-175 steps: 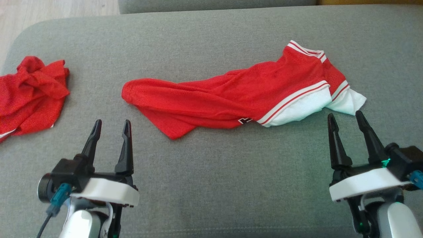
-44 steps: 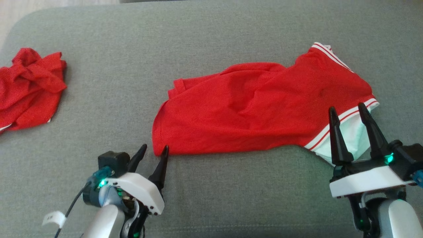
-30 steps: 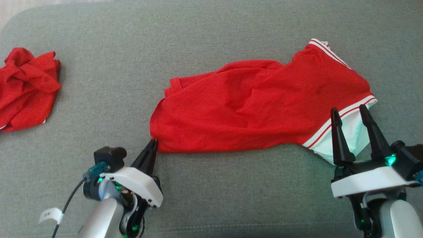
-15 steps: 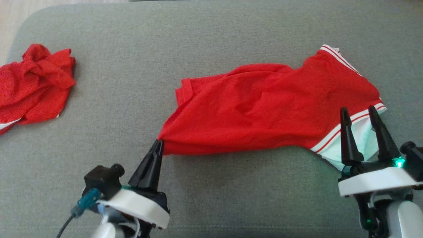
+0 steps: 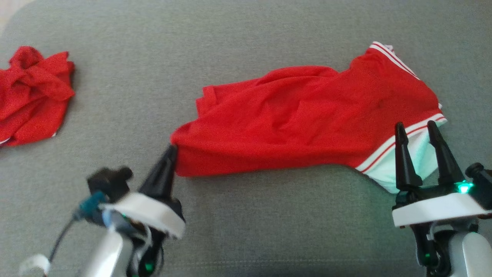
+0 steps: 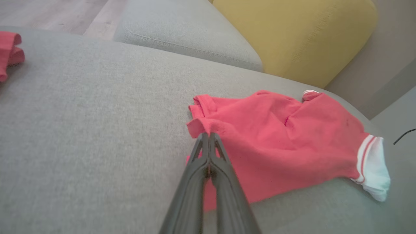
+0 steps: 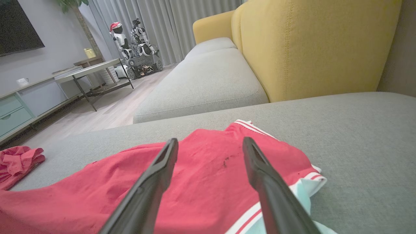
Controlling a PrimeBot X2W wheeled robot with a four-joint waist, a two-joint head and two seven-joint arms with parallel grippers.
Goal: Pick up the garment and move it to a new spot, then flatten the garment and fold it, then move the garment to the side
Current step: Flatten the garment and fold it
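Garment (image 5: 307,123), red, pinched at its near left corner by the closed left gripper (image 5: 171,150); the right gripper (image 5: 415,125), fingers parted, stands at its white-striped end. It lies across the grey cushion (image 5: 230,38); another red cloth (image 5: 34,92) lies far left.

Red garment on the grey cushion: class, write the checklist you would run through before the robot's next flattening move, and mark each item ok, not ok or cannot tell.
1. Grip: the left tool is shut on the near left corner of the garment: ok.
2. Free arm: the right tool is open, over the white-trimmed end: ok.
3. Contact: whether the right tool touches the cloth: cannot tell.
4. Flatness: the garment is creased, with its left edge folded over: not ok.
5. Separation: the second red garment lies apart, far left on the cushion: ok.
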